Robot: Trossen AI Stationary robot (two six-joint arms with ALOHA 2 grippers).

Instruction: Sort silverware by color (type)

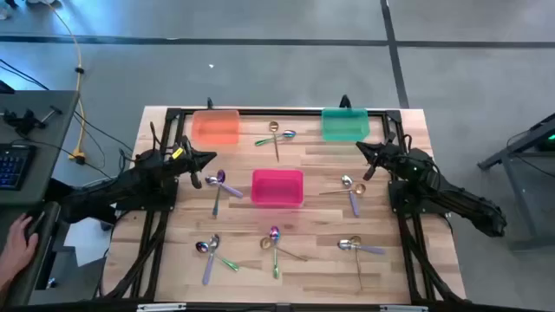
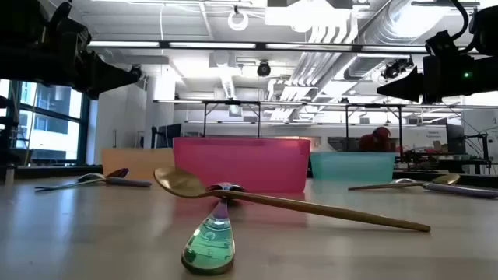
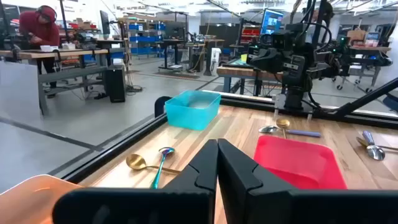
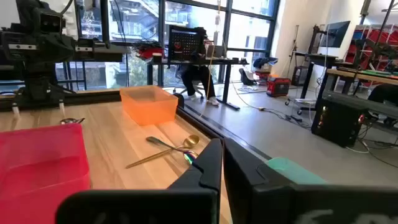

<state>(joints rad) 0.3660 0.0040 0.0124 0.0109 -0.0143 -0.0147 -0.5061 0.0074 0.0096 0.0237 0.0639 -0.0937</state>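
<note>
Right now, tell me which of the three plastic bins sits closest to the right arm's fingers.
The green bin, at the table's far right corner. It sits just beyond the right arm's fingers; the pink bin is mid-table, and the orange bin is over on the left arm's side.

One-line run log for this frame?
left gripper: shut, idle | right gripper: shut, idle | spoons: on table | bins: empty

The spoons (image 1: pixel 276 243) are scattered flat on the table in small crossed piles of two or three: gold, silver, iridescent, some lilac- or green-handled. None are sorted.
</note>
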